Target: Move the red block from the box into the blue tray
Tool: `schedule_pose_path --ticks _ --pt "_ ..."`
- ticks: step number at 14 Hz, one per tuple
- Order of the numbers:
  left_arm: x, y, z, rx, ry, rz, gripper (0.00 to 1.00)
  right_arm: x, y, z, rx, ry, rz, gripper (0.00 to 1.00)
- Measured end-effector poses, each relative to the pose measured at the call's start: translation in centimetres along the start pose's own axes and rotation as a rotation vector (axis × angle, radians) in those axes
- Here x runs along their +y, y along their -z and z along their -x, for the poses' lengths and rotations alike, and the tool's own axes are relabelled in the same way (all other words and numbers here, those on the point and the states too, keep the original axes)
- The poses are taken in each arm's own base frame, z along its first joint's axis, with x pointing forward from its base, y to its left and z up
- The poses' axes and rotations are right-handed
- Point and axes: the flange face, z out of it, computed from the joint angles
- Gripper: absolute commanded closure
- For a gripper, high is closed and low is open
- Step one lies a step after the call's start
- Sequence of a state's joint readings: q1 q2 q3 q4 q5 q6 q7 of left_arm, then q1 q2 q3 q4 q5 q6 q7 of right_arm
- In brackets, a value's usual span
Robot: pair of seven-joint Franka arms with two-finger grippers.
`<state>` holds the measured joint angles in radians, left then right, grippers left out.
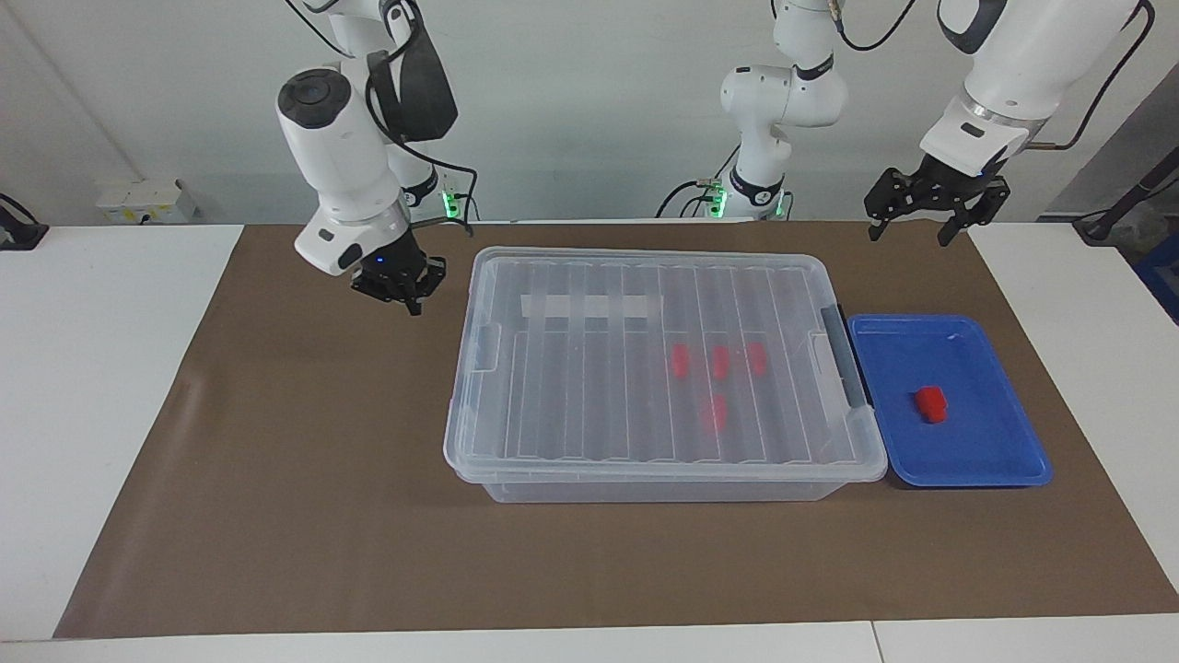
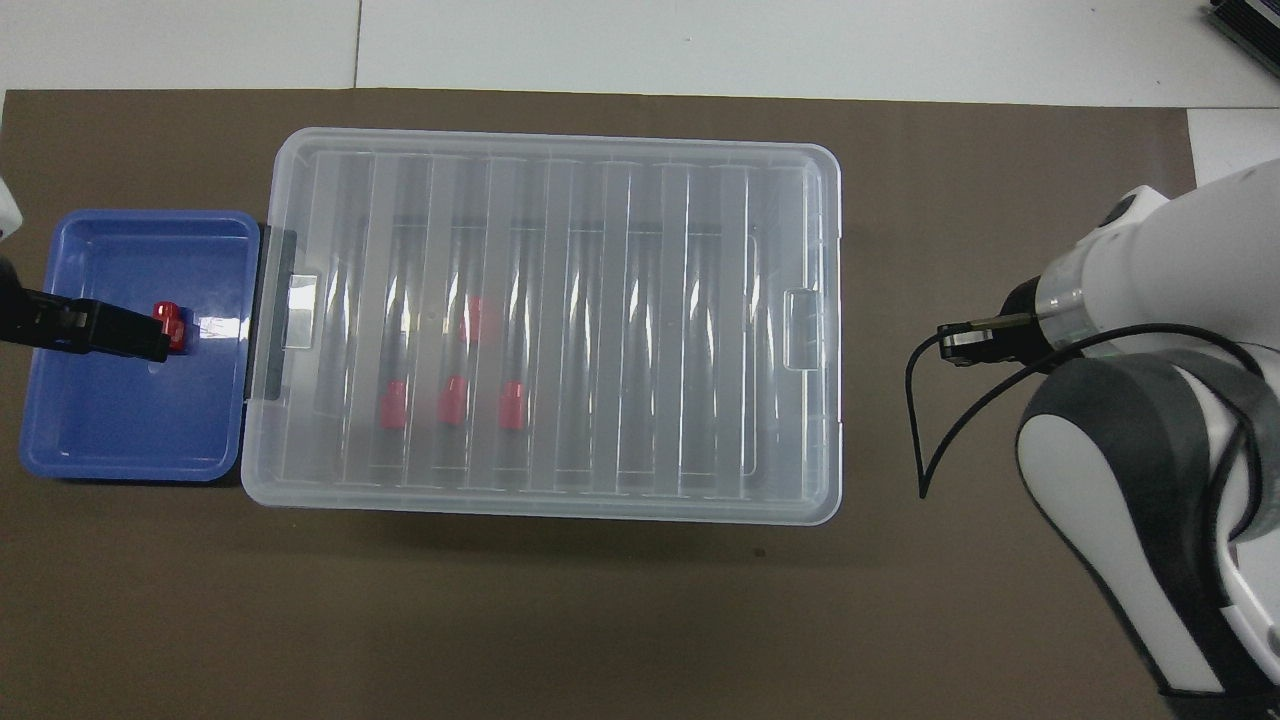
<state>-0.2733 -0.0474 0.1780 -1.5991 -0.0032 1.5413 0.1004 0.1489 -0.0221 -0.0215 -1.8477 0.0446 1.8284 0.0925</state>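
Two grippers up, both empty.
Left gripper fingers spread, raised over the blue tray; right gripper beside the box, fingers closed. One red block lies in the tray; four red blocks under the closed lid.

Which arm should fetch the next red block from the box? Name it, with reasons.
Left, probably. The left gripper hangs open above the blue tray, at the box's end where four blocks lie under the closed lid. The right gripper is past the box's other end.
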Motion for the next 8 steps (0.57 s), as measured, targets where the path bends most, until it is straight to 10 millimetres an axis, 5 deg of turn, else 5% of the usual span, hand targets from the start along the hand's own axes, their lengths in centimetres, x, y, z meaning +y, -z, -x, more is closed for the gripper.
schedule_pose_path --ticks 3,6,8 --pt "1.4 -0.4 -0.3 -0.007 -0.025 0.0 0.0 5.0 1.1 0.0 0.017 -0.089 0.001 0.98" --pt "1.8 -0.1 -0.5 0.007 -0.021 -0.002 0.0 8.0 2.8 -0.3 0.055 -0.122 0.053 0.26" --pt "2.0 0.3 -0.5 0.019 -0.02 -0.003 0.0 8.8 4.7 -0.5 0.089 -0.131 0.073 0.0"
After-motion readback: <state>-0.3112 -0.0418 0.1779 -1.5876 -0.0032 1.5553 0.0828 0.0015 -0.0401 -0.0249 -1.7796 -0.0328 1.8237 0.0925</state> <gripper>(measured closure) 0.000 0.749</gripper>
